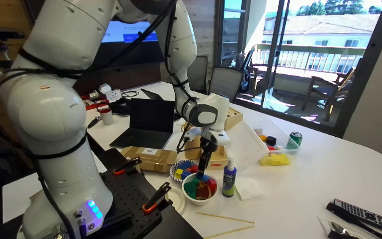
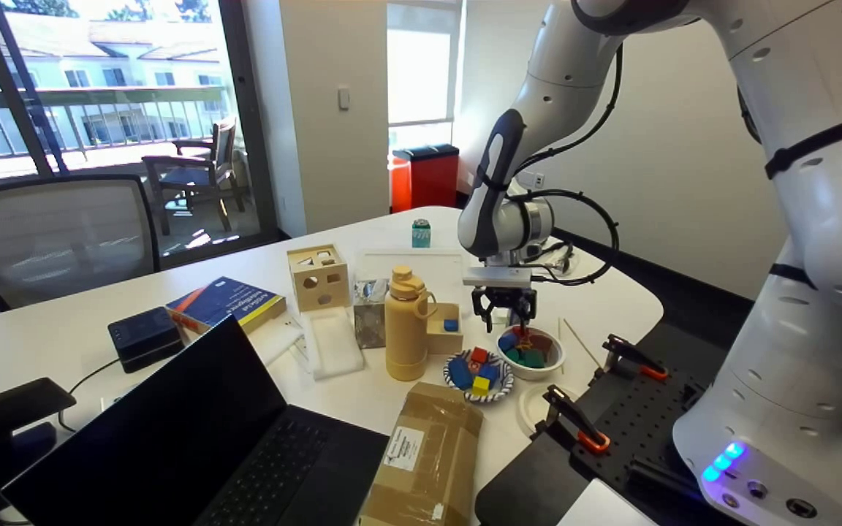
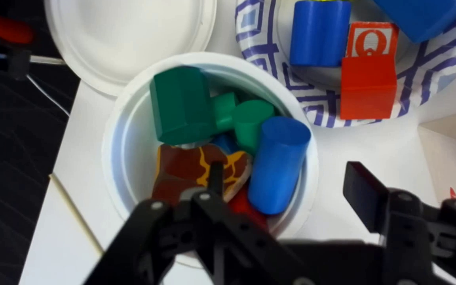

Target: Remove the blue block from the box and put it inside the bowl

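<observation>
The blue block (image 2: 451,325) lies in the box (image 2: 444,342), too small here to judge its finish; likely light and stiff, so pinch opposite sides. The pincer (image 2: 506,322) gapes wide, empty.

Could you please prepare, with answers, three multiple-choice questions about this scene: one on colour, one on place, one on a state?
1. Colour: the block inside the open box is
A red; B yellow; C blue

2. Place: the flask stands beside
A the open box; B the remote control; C the glass door

3. State: the gripper is
A shut on a block; B open; C shut and empty

1 C: its blue faces show in an exterior view.
2 A: both exterior views show them side by side.
3 B: the fingers stand wide apart in the wrist view.
</observation>
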Action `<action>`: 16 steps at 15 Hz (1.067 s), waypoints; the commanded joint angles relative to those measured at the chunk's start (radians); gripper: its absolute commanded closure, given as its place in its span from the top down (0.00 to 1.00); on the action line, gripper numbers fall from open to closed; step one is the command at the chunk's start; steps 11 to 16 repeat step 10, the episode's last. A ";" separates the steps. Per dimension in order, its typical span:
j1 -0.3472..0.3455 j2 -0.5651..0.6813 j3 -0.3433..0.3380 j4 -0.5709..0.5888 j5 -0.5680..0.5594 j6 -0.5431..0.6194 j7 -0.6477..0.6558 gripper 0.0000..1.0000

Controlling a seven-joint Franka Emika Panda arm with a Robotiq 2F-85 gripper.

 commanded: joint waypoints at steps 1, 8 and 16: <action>0.016 -0.061 -0.009 -0.005 -0.023 -0.018 0.010 1.00; 0.071 -0.198 -0.053 -0.019 -0.119 0.005 0.045 1.00; 0.053 -0.208 -0.038 -0.005 -0.125 0.002 0.035 1.00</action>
